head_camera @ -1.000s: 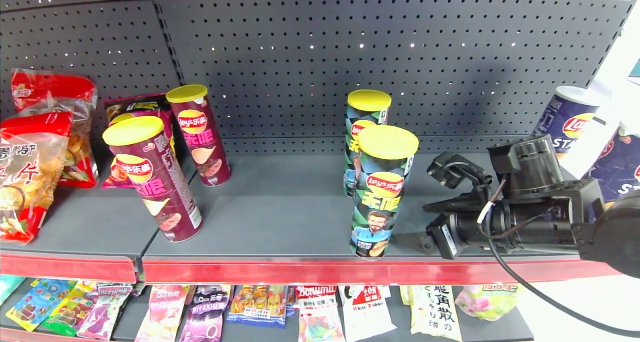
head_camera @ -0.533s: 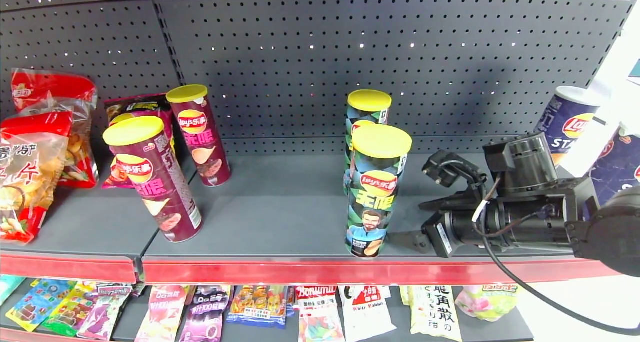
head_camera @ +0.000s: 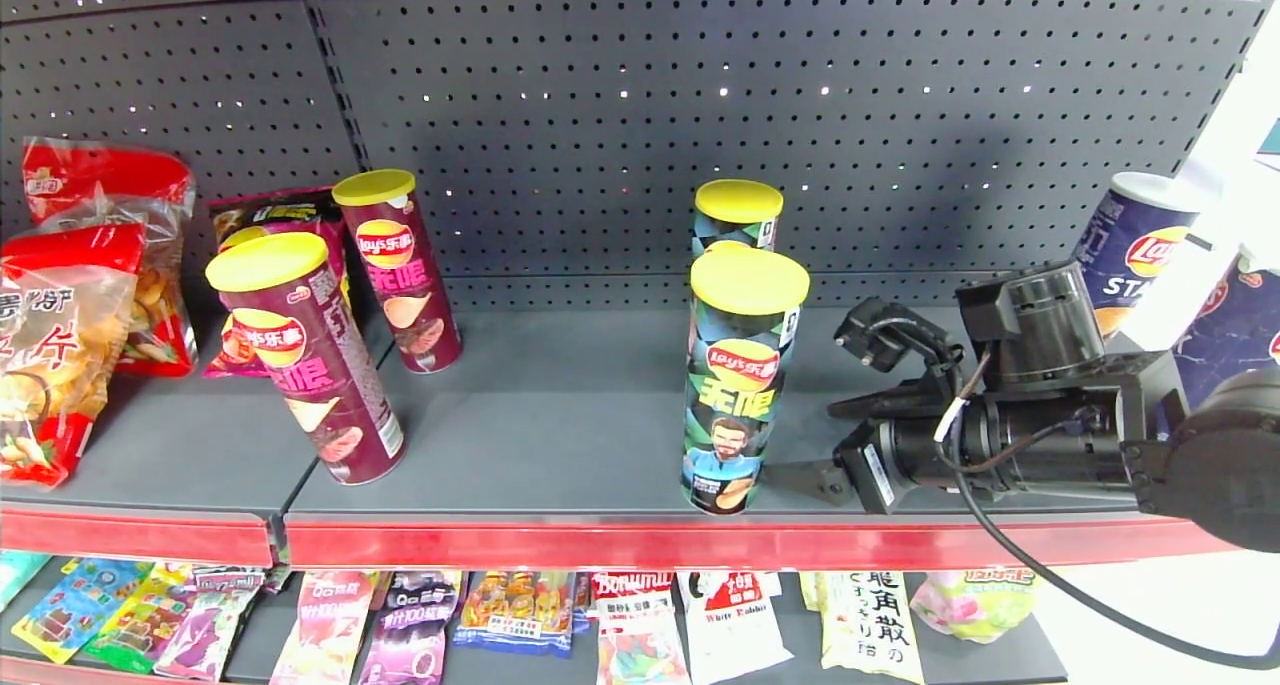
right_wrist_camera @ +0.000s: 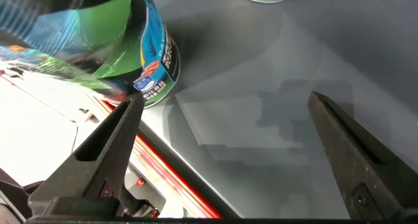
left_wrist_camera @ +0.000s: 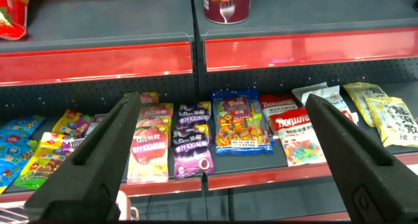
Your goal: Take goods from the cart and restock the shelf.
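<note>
One green can stands near the shelf lip, and the right gripper, jaws spread empty beside it, could knock it off by swinging sideways.

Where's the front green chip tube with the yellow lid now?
Head view: the green cardboard chip tube with the yellow lid stands near the red front edge of the grey shelf, before a matching tube, the open right gripper on its right.

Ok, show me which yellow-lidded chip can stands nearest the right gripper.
The green can at the shelf's front edge, beside the right gripper; its twin stands behind, the maroon cans far left.
</note>
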Tool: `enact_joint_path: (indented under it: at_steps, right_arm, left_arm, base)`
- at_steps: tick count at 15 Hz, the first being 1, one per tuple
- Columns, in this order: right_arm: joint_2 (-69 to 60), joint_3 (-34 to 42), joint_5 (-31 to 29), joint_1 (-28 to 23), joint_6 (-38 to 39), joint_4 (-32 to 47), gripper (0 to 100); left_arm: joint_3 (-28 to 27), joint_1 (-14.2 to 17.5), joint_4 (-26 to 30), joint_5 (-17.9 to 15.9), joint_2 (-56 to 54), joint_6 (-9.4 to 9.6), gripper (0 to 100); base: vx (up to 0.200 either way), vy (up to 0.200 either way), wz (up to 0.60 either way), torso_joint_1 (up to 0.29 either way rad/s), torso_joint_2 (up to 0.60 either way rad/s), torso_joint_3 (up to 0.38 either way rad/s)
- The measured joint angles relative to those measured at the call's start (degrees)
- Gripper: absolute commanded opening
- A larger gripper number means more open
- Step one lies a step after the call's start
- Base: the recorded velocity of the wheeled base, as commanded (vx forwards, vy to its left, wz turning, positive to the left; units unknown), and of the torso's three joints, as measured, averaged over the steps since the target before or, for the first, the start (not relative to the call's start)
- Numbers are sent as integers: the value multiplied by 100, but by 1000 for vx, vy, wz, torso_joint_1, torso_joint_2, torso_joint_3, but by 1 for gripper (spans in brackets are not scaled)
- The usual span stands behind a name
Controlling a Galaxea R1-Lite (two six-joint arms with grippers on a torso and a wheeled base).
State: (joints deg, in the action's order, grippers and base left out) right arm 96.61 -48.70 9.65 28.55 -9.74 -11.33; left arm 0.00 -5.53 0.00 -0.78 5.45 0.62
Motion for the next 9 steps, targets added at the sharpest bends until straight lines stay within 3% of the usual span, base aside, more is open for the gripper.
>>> enact_joint_path:
  at_steps: [9]
  right_arm:
    - [41, -20, 0, 35, -7, 0, 100]
  left_arm:
    - [0, 0, 0, 5, 0, 0, 100]
  base:
    - [0, 0, 0, 0, 0, 0]
